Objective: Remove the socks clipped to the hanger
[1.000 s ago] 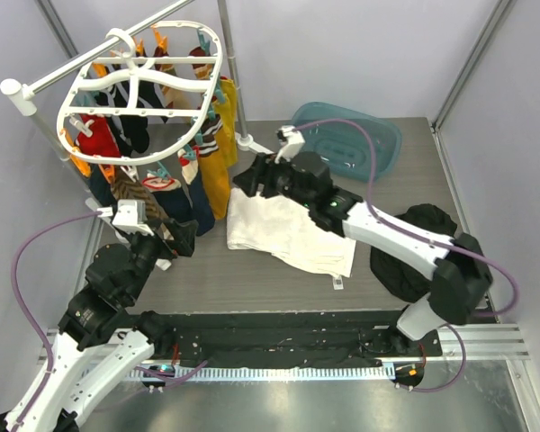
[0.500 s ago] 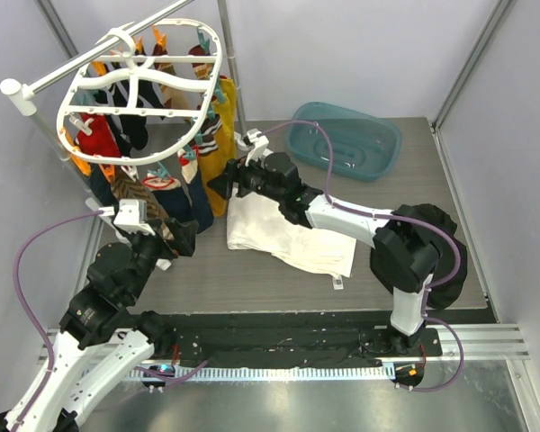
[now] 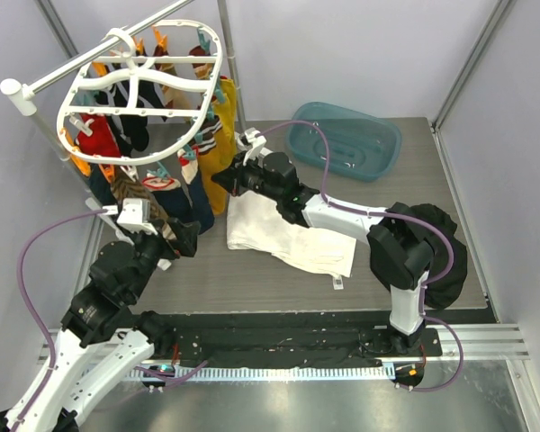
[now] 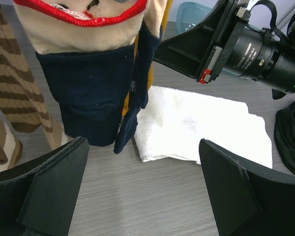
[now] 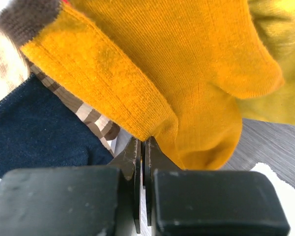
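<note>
The white oval hanger (image 3: 133, 110) hangs at the back left with several socks clipped under it. A mustard yellow sock (image 3: 218, 166) (image 5: 187, 73) hangs at its right side. My right gripper (image 3: 223, 177) (image 5: 143, 142) is shut on that sock's lower edge, pinched at the very tips. Beside it hang a navy sock (image 5: 34, 128) (image 4: 88, 93) and brown-and-cream striped socks (image 4: 10, 83). My left gripper (image 3: 182, 238) (image 4: 142, 191) stands wide open high over the table, just in front of the navy sock, holding nothing.
A large white cloth (image 3: 288, 229) (image 4: 201, 123) lies on the table under the right arm. A teal basin (image 3: 346, 139) sits at the back right, a black garment heap (image 3: 436, 247) at the right. The white pole stand (image 3: 229, 81) rises behind the hanger.
My right arm reached left from over the white cloth to the mustard sock, and its jaws closed on the sock's edge. The left arm stayed put.
</note>
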Tool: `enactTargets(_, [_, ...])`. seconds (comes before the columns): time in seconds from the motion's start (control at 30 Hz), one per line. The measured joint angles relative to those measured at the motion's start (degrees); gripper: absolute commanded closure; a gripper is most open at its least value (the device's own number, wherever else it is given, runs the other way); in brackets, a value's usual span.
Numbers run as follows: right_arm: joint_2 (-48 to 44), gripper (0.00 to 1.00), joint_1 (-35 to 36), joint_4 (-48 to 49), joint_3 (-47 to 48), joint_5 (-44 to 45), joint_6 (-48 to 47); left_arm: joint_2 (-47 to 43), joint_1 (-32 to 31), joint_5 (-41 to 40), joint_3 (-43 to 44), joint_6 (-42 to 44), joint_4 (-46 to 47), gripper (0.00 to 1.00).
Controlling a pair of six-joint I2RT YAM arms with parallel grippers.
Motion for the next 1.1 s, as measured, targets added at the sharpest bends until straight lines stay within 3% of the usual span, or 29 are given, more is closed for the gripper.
enactTargets(0.33, [-10.86, 0.99, 2.12, 0.37, -7.45, 0.17, 2.64, 3.8, -0.02, 2.38, 0.2, -0.07, -1.07, 0.0])
enactTargets(0.6, [-20.9, 0.99, 5.64, 0.02, -10.69, 1.6, 4.81, 4.83, 0.0, 9.01, 0.26, -1.16, 1.27, 0.0])
enactTargets(0.9, [-22.97, 0.99, 7.72, 0.42, -12.07, 1.62, 9.22, 9.9, 0.0, 11.54, 1.05, -2.86, 4.55, 0.0])
enactTargets(1.0, [-23.17, 0.99, 8.96, 0.74, -12.81, 1.7, 10.23, 11.06, 0.0, 11.37, 1.31, -3.21, 5.25, 0.07])
enactTargets(1.1, [-23.39, 0.99, 10.12, 0.83, -13.14, 2.1, 10.93, 12.0, -0.02, 11.19, 1.7, -3.45, 6.21, 0.27])
